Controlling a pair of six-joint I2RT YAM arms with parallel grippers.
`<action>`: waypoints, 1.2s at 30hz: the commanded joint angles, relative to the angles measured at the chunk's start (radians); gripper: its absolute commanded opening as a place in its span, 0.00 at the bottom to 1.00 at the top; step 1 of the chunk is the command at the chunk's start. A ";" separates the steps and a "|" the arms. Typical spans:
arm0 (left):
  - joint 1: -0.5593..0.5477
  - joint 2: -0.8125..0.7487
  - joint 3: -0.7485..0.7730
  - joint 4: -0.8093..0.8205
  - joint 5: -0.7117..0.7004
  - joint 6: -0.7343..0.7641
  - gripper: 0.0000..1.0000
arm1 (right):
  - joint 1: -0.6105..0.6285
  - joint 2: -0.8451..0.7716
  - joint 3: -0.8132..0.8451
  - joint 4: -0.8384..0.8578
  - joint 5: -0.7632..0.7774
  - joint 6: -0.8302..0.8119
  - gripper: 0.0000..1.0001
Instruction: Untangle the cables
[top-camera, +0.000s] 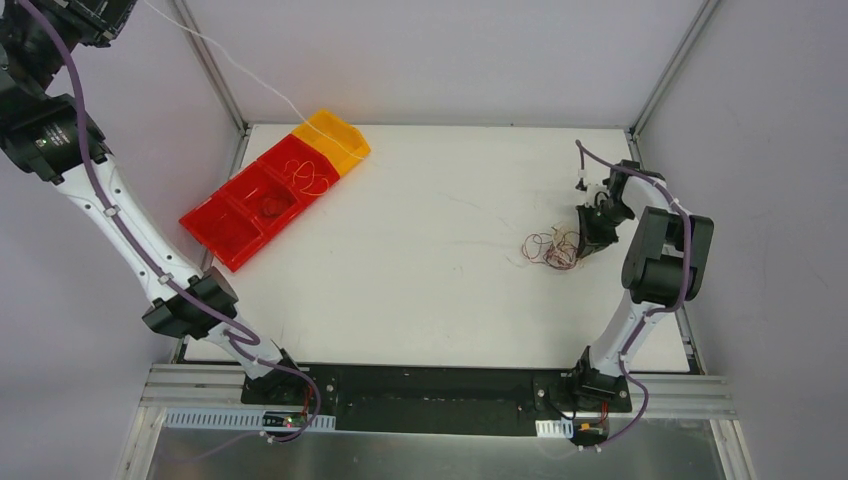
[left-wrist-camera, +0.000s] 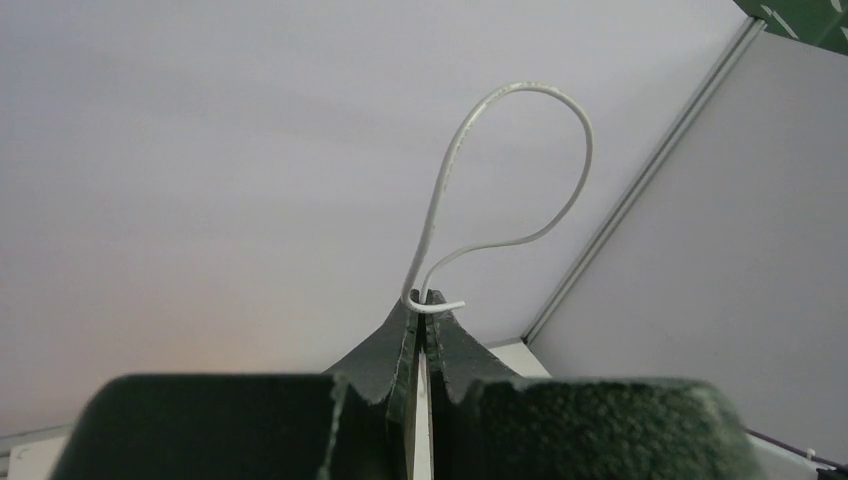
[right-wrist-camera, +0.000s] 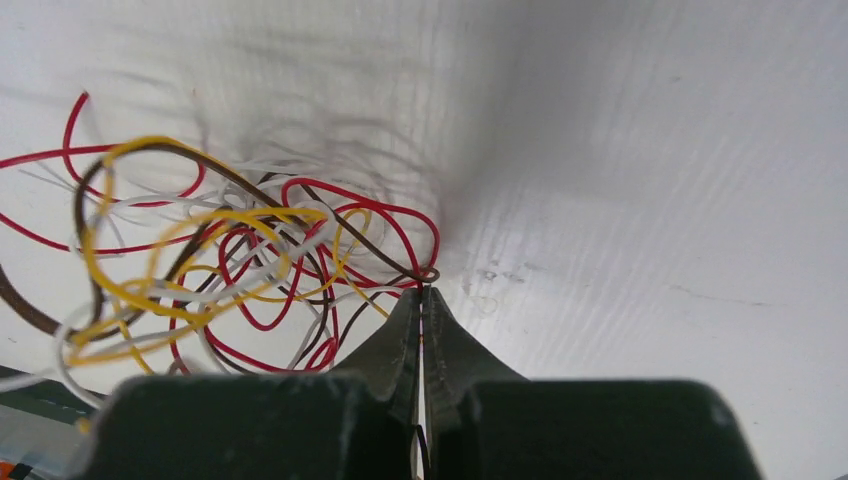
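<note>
far left, the left arm is raised well above the desk (top-camera: 430, 310). the left fingers (left-wrist-camera: 425, 310) are pressed together on a white cable (left-wrist-camera: 585, 150), which curls up from their tips in one open loop (its short cut end pokes out sideways right at the tips). from overhead, that white cable slants down from the upper left corner to the orange bin (top-camera: 335, 135). this bin ends a slanted row with the red bins (top-camera: 228, 225) on the far left part of the desk. thin wire loops lie in the red bin next to the orange one, and a small clump lies in the middle one. to the right, the tangle (top-camera: 552, 248) of red, yellow, white and brown cables lies on the desk, near its right edge. the right fingers (right-wrist-camera: 425, 300) are down at the tangle's right side, shut tight, with a brown strand (right-wrist-camera: 410, 268) pinched at their tips.
</note>
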 joint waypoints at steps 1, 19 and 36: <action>0.028 -0.046 0.013 0.080 -0.036 -0.059 0.00 | -0.018 0.023 0.060 -0.051 0.015 -0.056 0.00; -0.519 -0.269 -0.557 -0.405 0.028 0.556 0.00 | 0.150 -0.089 0.097 -0.128 -0.273 0.026 0.00; -1.268 0.188 -0.846 -0.580 -0.305 1.154 0.13 | 0.246 -0.114 -0.012 -0.035 -0.334 0.123 0.00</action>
